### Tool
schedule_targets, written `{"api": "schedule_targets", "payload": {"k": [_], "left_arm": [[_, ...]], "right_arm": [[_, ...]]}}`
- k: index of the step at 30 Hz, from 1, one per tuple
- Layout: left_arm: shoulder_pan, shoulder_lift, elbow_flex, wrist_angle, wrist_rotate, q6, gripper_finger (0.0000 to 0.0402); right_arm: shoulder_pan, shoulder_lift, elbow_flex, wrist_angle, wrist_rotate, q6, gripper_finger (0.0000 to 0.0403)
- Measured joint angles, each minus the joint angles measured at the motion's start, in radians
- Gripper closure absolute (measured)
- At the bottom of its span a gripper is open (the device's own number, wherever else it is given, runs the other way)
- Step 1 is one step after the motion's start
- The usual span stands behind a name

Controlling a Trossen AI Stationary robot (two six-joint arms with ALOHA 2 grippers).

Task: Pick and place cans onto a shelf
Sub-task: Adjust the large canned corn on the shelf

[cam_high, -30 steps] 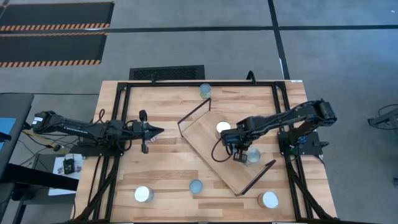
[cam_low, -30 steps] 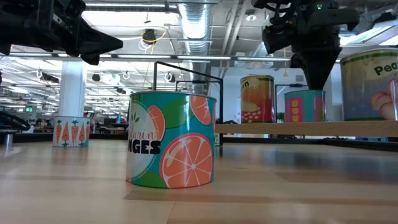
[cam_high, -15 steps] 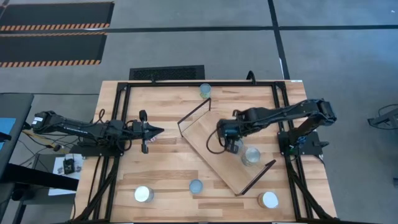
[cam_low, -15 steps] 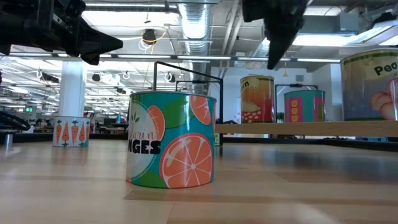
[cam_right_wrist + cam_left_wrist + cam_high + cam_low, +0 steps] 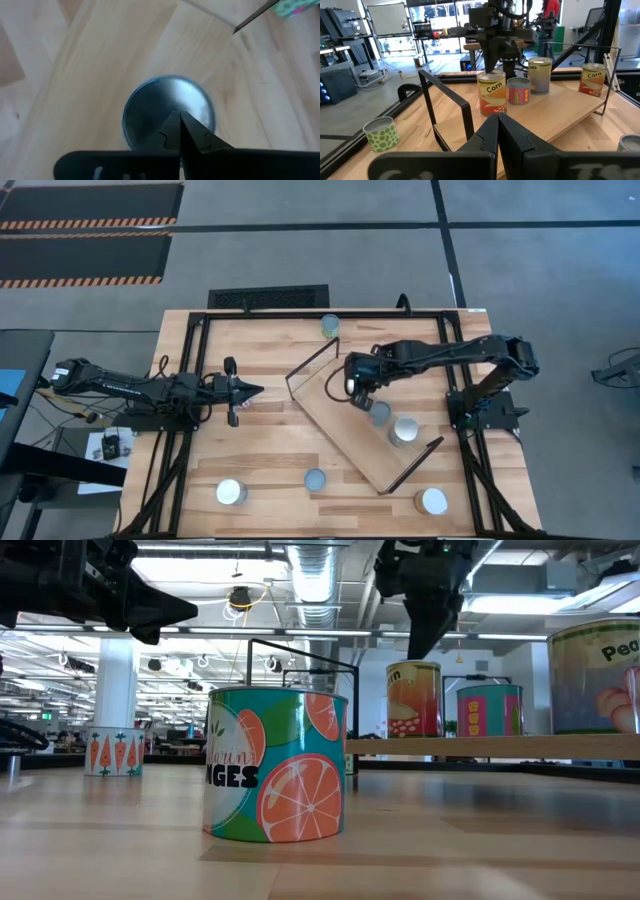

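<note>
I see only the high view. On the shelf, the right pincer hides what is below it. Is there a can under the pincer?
Observer: Yes. The right wrist view shows the round silvery top of a can straight under the right pincer.
Operator: Thank you. Does the pincer grip this can? The left pincer only waits at the left side, I think.
Observer: No grip. In the right wrist view the two fingers are shut together, tip to tip, above the top and not around the can.
Operator: Which can is it? From above I cannot read any label.
Observer: In the left wrist view its label reads Corn, on yellow.
</note>
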Motion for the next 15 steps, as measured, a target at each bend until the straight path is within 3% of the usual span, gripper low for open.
{"api": "schedule_targets", "payload": {"k": [15], "left_arm": [[0.0, 0.0, 0.0, 0.0, 0.0, 0.0, 0.0401]], "right_arm": [[0.038, 0.0, -0.002, -0.056, -0.08, -0.003, 0.0391]]}}
